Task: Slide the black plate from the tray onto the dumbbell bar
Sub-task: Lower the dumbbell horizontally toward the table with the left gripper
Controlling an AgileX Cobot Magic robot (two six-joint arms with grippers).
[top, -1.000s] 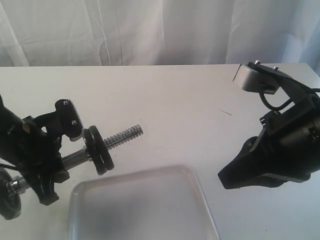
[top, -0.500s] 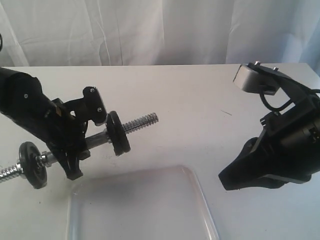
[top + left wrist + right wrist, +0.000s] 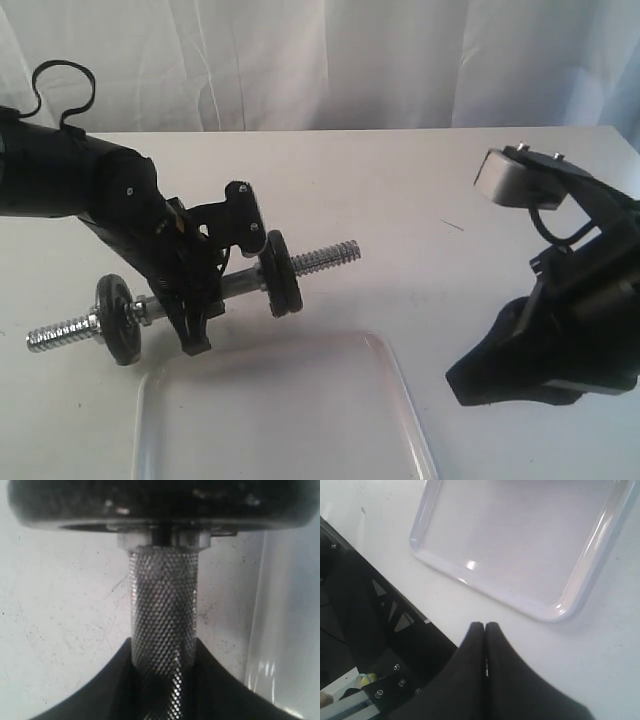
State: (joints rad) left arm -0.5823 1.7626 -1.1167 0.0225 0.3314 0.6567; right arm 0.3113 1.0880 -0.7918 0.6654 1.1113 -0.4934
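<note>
Holding: left gripper is clamped across the middle of the bar, keeping it clear of the table. The free threaded end sits higher in the exterior view, probably so that discs settle toward the grip rather than slip off.
Plate: nothing lies in the tray. I judge the plate to be the outer black disc on the bar, just beside the grip. Whether one or two discs sit there is unclear.
Opposite end: a far disc rides the other end of the bar.
Idle arm: right gripper has its fingers pressed together on nothing and is held high beside the tray.
Textures: the bar has a knurled steel grip and coarse screw thread at both ends. The discs are matte black iron with rounded rims. The tray is glossy white with a low lip.
Stage: loading looks done.
</note>
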